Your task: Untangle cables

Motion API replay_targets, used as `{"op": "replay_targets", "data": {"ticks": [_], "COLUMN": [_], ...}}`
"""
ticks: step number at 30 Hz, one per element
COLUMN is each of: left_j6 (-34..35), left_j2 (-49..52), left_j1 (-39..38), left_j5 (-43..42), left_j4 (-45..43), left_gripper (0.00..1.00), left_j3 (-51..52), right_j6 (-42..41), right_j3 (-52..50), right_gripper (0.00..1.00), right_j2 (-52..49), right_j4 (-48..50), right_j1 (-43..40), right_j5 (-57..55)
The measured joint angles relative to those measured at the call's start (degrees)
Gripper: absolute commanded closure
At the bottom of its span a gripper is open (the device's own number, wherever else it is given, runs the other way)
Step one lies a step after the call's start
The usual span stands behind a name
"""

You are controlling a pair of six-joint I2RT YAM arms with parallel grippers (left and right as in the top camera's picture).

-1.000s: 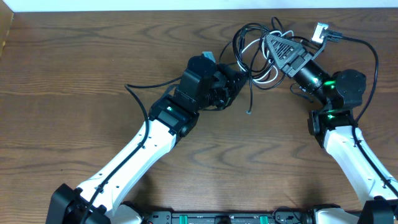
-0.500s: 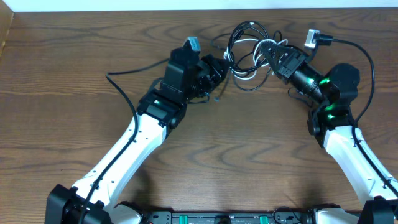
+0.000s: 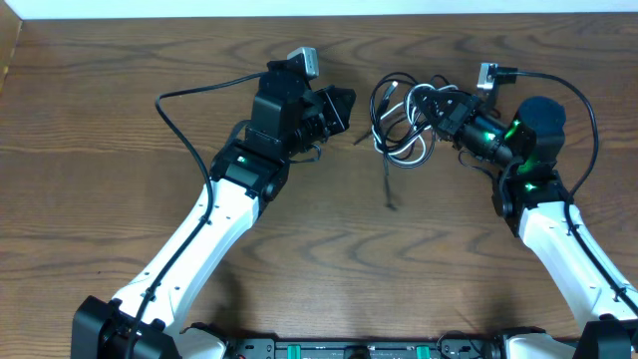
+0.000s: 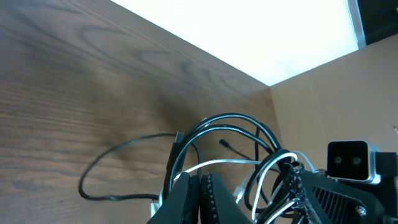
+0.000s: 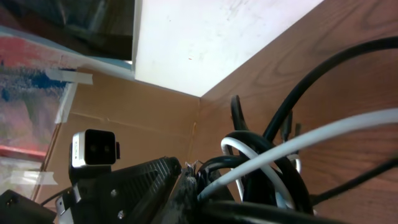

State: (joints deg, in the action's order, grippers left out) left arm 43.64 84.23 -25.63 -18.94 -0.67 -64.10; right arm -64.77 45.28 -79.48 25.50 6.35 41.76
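Note:
The cables [image 3: 399,135] are a tangle of thin black cords and one white cord at the table's back centre. One black end [image 3: 387,189] trails toward the front. My right gripper [image 3: 436,103] is shut on the tangle's right side. In the right wrist view the black and white cords [image 5: 273,162] are pinched in its jaws [image 5: 214,186]. My left gripper [image 3: 344,103] is shut, just left of the tangle and apart from it. In the left wrist view its jaws [image 4: 200,183] are pressed together in front of the loops [image 4: 236,140]. Nothing clearly shows between them.
Thicker black camera cables [image 3: 184,95] arc off the left arm and the right arm [image 3: 588,90]. A cardboard wall [image 3: 8,50] stands at the far left. A white wall [image 3: 199,8] runs along the table's back edge.
My left gripper has drawn back to the left, away from the tangle. My right gripper has lowered the tangle slightly. The loose black end has swung toward the front.

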Motion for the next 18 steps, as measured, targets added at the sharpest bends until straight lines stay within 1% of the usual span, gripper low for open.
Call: {"op": "replay_targets", "data": {"ticks": [1, 4, 6, 7, 11, 14, 18], "left_j6": [-0.3, -0.9, -1.3, -1.4, -2.2, -5.2, -10.4], "left_j2": [0.0, 0.0, 0.0, 0.0, 0.0, 0.0, 0.0], "left_j1": [0.0, 0.1, 0.3, 0.5, 1.7, 2.7, 3.1], "left_j5": [0.0, 0.0, 0.0, -0.1, -2.4, -6.8, -11.7], "left_j4": [0.0, 0.3, 0.7, 0.9, 0.5, -0.9, -2.4], "left_gripper": [0.84, 0.65, 0.55, 0.53, 0.51, 0.51, 0.50], "left_j3": [0.0, 0.0, 0.0, 0.0, 0.0, 0.0, 0.0], "right_j6": [0.2, 0.6, 1.0, 1.1, 2.3, 2.8, 3.0], "right_j3": [0.0, 0.0, 0.0, 0.0, 0.0, 0.0, 0.0], "right_gripper": [0.99, 0.99, 0.99, 0.99, 0.99, 0.99, 0.99], "right_j2": [0.0, 0.0, 0.0, 0.0, 0.0, 0.0, 0.0], "right_j4": [0.0, 1.2, 3.5, 5.2, 11.7, 14.1, 14.3], "right_j1": [0.0, 0.0, 0.0, 0.0, 0.0, 0.0, 0.0], "right_j5": [0.0, 0.5, 1.5, 2.1, 5.0, 7.1, 9.7]}}
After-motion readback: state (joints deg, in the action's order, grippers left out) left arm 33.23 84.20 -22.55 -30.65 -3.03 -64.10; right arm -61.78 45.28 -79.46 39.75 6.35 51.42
